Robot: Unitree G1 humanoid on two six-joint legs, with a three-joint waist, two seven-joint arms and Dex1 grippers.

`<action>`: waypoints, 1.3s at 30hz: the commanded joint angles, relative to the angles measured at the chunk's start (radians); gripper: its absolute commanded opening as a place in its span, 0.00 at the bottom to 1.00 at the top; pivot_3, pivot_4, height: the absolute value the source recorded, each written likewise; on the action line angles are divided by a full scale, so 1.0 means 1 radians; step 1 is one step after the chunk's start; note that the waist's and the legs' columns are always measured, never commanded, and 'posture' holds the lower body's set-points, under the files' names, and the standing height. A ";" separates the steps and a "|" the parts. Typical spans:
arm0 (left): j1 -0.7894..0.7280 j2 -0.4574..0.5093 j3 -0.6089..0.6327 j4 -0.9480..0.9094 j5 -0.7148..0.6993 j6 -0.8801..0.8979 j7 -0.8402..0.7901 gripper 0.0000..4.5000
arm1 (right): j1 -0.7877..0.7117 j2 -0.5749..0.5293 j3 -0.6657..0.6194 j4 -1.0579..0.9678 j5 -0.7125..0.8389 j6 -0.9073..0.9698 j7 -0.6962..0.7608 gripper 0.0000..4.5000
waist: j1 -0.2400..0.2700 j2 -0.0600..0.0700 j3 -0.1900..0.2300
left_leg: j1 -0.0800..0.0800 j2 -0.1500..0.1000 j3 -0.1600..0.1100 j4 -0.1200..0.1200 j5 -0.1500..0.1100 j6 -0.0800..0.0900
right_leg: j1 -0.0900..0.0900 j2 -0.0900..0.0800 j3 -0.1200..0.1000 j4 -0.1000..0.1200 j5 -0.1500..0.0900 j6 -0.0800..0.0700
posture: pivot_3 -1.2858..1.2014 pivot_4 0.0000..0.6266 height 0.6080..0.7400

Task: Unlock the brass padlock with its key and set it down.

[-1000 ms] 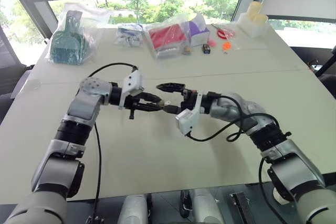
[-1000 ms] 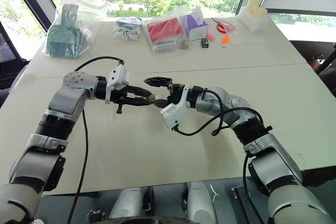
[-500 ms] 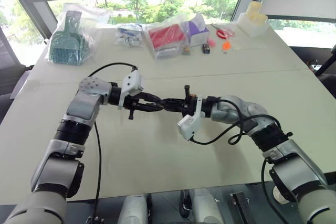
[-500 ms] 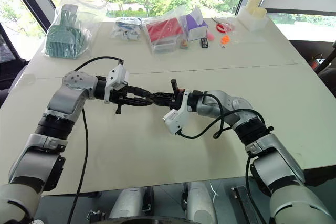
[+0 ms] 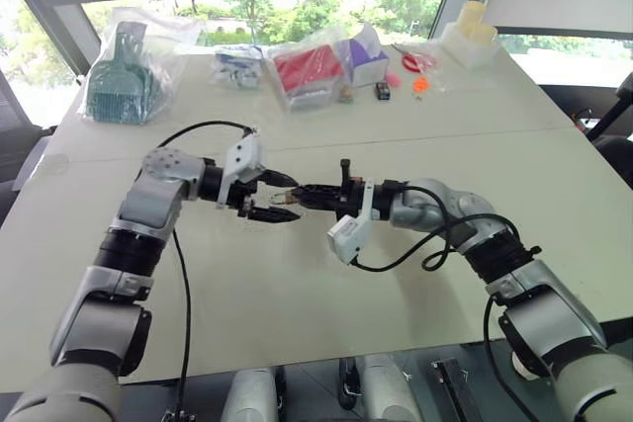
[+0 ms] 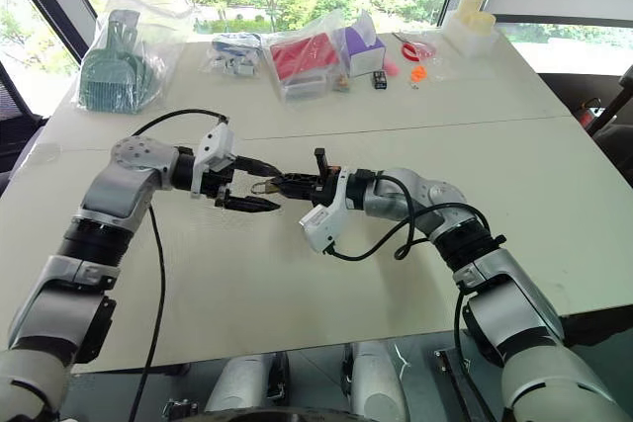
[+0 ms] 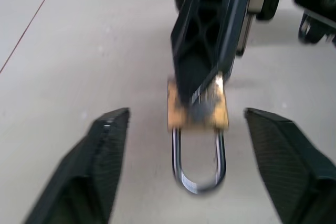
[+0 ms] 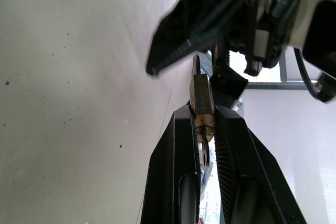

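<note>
Going left to right: a teal item in a clear bag (image 5: 121, 71) is sitting at the far left corner of the tabletop (image 5: 297, 284), well away from the arms.

Left gripper (image 5: 280, 197) is hanging over mid-tabletop with its fingers (image 7: 102, 169) spread wide, gripping nothing.

Brass padlock (image 7: 198, 109) is sitting in the gap between those spread fingers, clear of both and up off the tabletop. Its silver shackle (image 7: 198, 163) is pointing toward the left wrist camera and looking closed.

Right gripper (image 5: 305, 193) is pressing together on the padlock body, pinching it at its fingertips (image 8: 181, 121). Key (image 8: 205, 158) is showing as a small silver piece between the right fingers just behind the padlock; can't tell whether it's sitting in the lock.

Far edge, center to right: a red bag (image 5: 309, 71), a purple box (image 5: 368, 56), small orange bits (image 5: 423, 86) and a pale container (image 5: 471, 39).
</note>
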 commanded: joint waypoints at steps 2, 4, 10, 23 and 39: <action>0.007 0.049 0.100 -0.078 -0.071 0.049 0.032 1.00 | -0.008 0.001 -0.017 -0.021 0.024 0.005 -0.011 0.00 | 0.003 0.000 0.000 | 0.000 0.000 0.000 0.000 0.000 0.000 | 0.000 0.000 0.000 0.000 0.000 0.000 | 0.52 0.24 1.00; 0.021 0.071 0.142 -0.123 -0.115 0.097 0.044 1.00 | -0.004 -0.003 -0.019 -0.017 0.029 0.008 -0.008 0.00 | 0.003 0.000 0.000 | 0.000 0.000 0.000 0.000 0.000 0.000 | 0.000 0.000 0.000 0.000 0.000 0.000 | 0.52 0.24 1.00; 0.063 0.085 0.182 -0.219 -0.187 0.197 0.087 0.71 | 0.002 -0.006 -0.019 -0.011 0.043 0.014 -0.002 0.00 | 0.001 0.000 0.000 | 0.000 0.000 0.000 0.000 0.000 0.000 | 0.000 -0.001 0.000 0.000 0.000 0.000 | 0.52 0.24 1.00; 0.130 0.054 0.117 -0.245 -0.163 0.160 0.142 0.00 | 0.000 -0.002 -0.012 -0.022 0.047 0.019 0.005 0.00 | 0.001 0.000 0.000 | 0.000 0.000 0.000 0.000 0.000 -0.001 | 0.000 0.000 0.001 0.000 0.000 0.000 | 0.52 0.24 1.00; 0.114 0.018 0.089 -0.111 -0.081 0.049 0.193 0.00 | 0.010 0.001 -0.016 -0.044 0.056 0.025 0.019 0.00 | 0.002 0.000 0.000 | 0.000 0.000 0.001 0.000 0.000 -0.001 | 0.000 0.000 0.001 0.000 0.000 0.000 | 0.52 0.24 1.00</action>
